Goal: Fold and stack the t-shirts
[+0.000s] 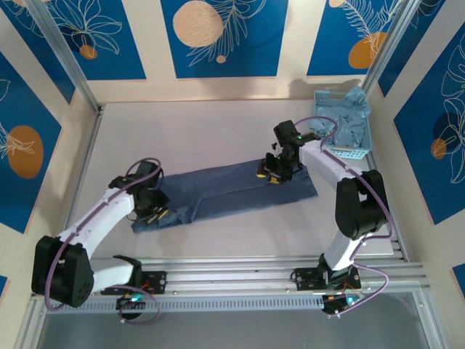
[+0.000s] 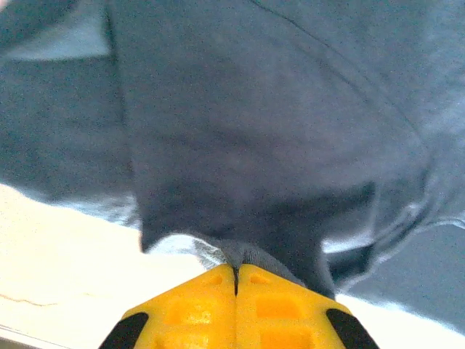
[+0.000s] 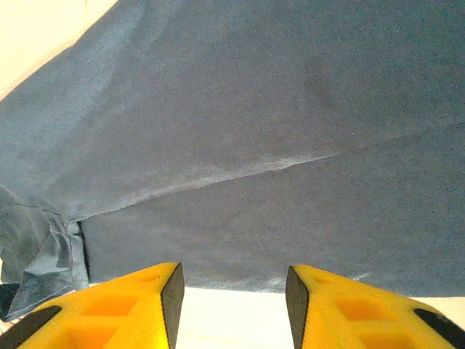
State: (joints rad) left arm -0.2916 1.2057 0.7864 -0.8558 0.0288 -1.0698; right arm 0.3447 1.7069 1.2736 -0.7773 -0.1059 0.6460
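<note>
dark t-shirt lies as a long folded strip across the table. left gripper is fully closed, pinching the hem at its left end. right gripper is half open over the cloth, gripping nothing. risk: if the left pulls alone, the thin pinch slips or the fold drags askew.

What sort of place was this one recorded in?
Likely a lab robot cell, not a home: a table boxed in by aluminium posts and printed blue panels, with a dark t-shirt laid out and a basket holding paler cloth.
</note>
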